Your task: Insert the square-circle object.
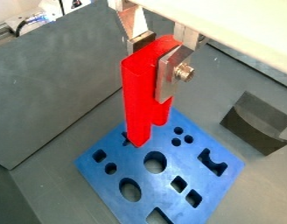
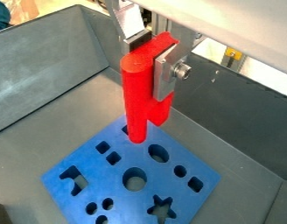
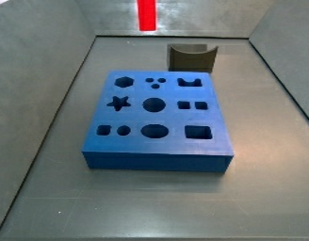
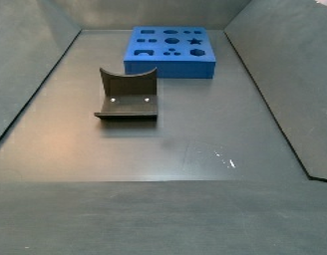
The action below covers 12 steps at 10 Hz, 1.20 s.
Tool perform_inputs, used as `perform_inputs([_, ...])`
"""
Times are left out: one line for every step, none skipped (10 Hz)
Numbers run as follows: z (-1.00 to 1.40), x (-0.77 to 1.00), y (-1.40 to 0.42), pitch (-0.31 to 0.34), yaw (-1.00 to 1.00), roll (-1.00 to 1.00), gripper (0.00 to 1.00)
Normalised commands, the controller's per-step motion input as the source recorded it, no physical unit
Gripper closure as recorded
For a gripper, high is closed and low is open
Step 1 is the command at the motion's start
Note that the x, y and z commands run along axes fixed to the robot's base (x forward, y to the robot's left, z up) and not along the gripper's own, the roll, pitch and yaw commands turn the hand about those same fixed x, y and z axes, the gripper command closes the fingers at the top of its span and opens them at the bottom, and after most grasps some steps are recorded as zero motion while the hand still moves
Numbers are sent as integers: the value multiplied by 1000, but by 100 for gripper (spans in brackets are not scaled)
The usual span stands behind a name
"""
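Wrist views: we see the claw (image 1: 161,59) clamped on the square-circle object (image 1: 145,92), gripping its upper end so the peg hangs upright.
Peg position: we judge it raised above the blue slab (image 2: 122,179), not yet in any hole.
Side view: only the red tip (image 3: 147,14) shows, high over the desk (image 3: 157,202).
Grey block (image 4: 127,96): well apart from the slab.

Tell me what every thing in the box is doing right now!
hand: shut on the red peg, up above the blue block in both wrist views.
red peg: held upright, not in any hole yet.
blue block: lying flat on the floor, all its shaped holes empty.
dark grey block: sitting on the floor apart from the blue block, nothing in its curved notch.
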Motion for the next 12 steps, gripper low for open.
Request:
perform_inputs([0, 0, 0, -6, 0, 0, 100])
perform_inputs([0, 0, 0, 24, 0, 0, 100])
perform_inputs([-11, 0, 0, 0, 0, 6, 100])
perform_inputs([0, 0, 77, 0, 0, -33, 100])
perform_inputs([0, 0, 17, 0, 0, 0, 100])
perform_inputs([0, -151, -69, 0, -271, 57, 100])
perform_inputs([-23, -23, 0, -20, -1000, 0, 100])
perform_inputs([-66, 0, -49, 0, -1000, 26, 100])
perform_inputs([-89, 0, -123, 0, -1000, 50, 100])
perform_inputs([-189, 0, -129, 0, -1000, 31, 100])
perform_inputs([-437, 0, -217, 0, -974, 57, 100])
perform_inputs([-583, 0, -357, 0, -886, 59, 100])
